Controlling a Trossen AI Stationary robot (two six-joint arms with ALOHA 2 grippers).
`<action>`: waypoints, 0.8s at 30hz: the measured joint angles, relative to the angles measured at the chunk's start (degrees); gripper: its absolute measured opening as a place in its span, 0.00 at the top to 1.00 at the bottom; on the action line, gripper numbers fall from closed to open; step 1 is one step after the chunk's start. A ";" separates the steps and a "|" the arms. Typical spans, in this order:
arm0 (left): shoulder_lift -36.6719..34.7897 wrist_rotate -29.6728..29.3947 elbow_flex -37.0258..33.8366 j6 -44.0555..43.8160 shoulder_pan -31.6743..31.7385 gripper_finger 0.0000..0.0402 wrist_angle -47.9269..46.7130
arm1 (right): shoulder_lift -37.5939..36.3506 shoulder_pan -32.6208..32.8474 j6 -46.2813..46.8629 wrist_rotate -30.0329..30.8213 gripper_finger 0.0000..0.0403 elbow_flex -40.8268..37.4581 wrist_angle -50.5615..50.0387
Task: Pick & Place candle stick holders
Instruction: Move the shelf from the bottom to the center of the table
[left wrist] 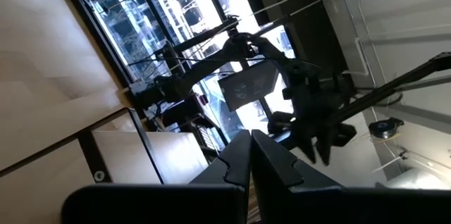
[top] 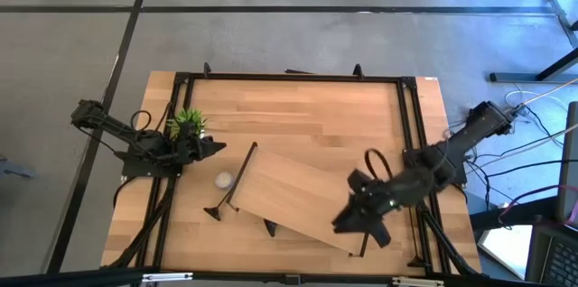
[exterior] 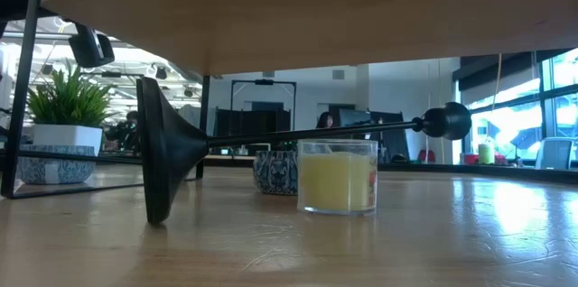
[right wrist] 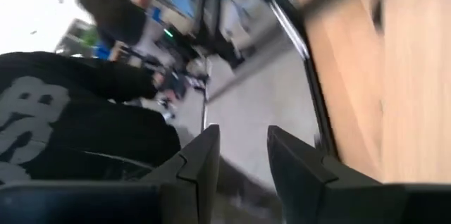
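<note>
Overhead, a candle stick holder [top: 231, 185] lay toppled beside the wooden shelf [top: 298, 201], near a small candle [top: 223, 180]. At table height it lay across, base beside the yellow candle [exterior: 336, 177]. The left gripper [left wrist: 251, 155] was clenched empty; the right gripper [right wrist: 239, 155] stood parted, empty.

Large white letters on a black shirt.

Your table's [top: 298, 111] far half lies bare. The tilted shelf [top: 298, 199] fills the near middle; a toppled candlestick [top: 231, 188] and a candle [top: 223, 180] crowd its left edge, a plant [top: 187, 123] the left edge.
</note>
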 joint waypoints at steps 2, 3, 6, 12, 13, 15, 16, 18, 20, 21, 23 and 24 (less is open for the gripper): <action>0.00 0.00 0.00 0.00 0.00 0.99 -0.22 | 0.61 2.15 6.68 -0.13 0.70 0.00 -3.37; 0.00 0.02 0.00 0.02 0.00 0.99 -0.24 | 0.96 3.28 10.26 -0.25 0.70 0.00 -5.09; 0.00 0.00 0.00 0.04 0.00 0.99 -0.43 | 1.85 6.06 20.43 -0.40 0.70 0.00 -9.01; 0.00 0.00 0.02 0.04 -0.02 0.99 -0.72 | 3.28 10.08 41.15 -0.40 0.70 0.00 -16.81; 0.00 0.00 0.01 0.02 -0.01 0.99 -0.72 | 3.37 10.55 44.19 -0.41 0.70 0.00 -17.93; 0.00 0.24 0.01 0.00 -0.01 0.99 -0.74 | 3.40 11.43 49.47 -0.48 0.70 0.00 -19.64; 0.00 0.74 0.00 0.02 -0.02 0.99 -0.72 | 3.40 11.76 51.46 -0.52 0.70 0.00 -20.30; -0.02 1.68 0.02 0.01 -0.02 0.99 -0.99 | 3.40 12.51 54.70 -0.53 0.70 0.00 -21.47; 0.00 2.06 0.02 0.00 -0.02 0.99 -1.53 | 3.40 13.25 58.01 -0.52 0.70 0.00 -23.29; 0.00 2.24 0.02 0.00 -0.02 0.99 -1.54 | 3.40 13.65 60.30 -0.53 0.70 0.00 -24.83; 0.00 2.24 0.02 0.05 -0.02 0.99 -1.54 | 3.40 14.37 66.64 -0.55 0.70 0.00 -28.68; 0.00 2.20 0.01 0.09 -0.02 0.99 -1.57 | 3.40 14.67 70.25 -0.55 0.70 0.00 -30.76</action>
